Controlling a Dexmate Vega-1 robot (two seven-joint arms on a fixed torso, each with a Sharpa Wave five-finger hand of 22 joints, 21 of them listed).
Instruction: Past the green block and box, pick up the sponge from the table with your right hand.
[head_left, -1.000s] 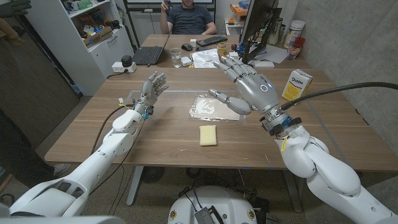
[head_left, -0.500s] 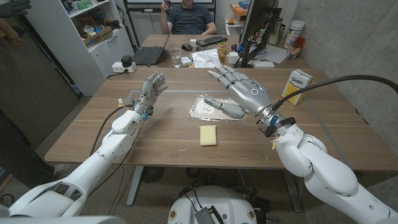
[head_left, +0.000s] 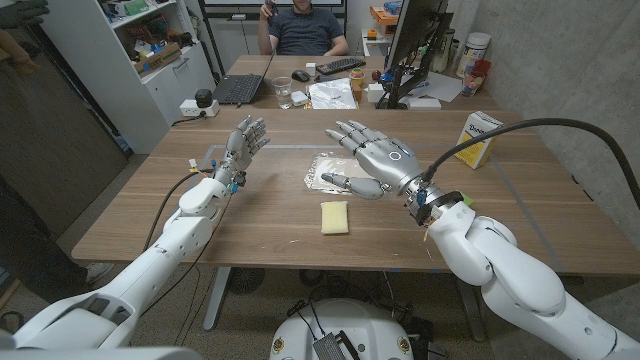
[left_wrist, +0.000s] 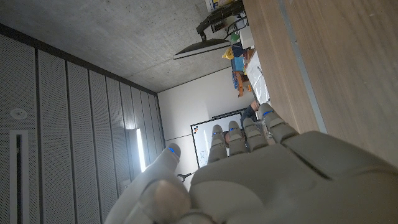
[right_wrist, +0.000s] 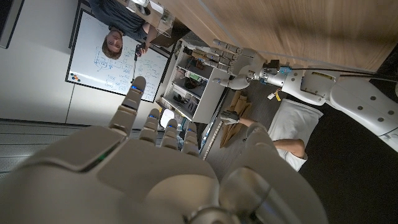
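The sponge (head_left: 334, 217) — a pale yellow block — lies flat on the wooden tabletop (head_left: 260, 225) near the middle of its near edge, with nothing touching it. Just beyond it and a little toward the right edge, the right hand (head_left: 377, 165) hangs above the tabletop with its fingers spread wide and its thumb pointing left over the foil sheet, holding nothing; it is near the sponge but apart from it. Under and behind that hand lies a crinkled silver foil sheet (head_left: 325, 172), flat on the wood around the middle of the tabletop. Toward the left edge, the left hand (head_left: 245, 141) stands raised with its fingers apart and pointing level toward the far edge, also empty, well apart from the sponge; from the right wrist view the same left hand (right_wrist: 233, 65) shows with fingers open. Near the right edge stands a yellow and white carton (head_left: 478, 134), tilted slightly. Farther back, a second table pushed against the far edge carries an open laptop (head_left: 240, 89), a clear cup (head_left: 283, 92), crumpled white paper (head_left: 331, 94), a keyboard (head_left: 340, 66) and a dark monitor (head_left: 410, 45) — and a person (head_left: 305, 25) sits behind it.
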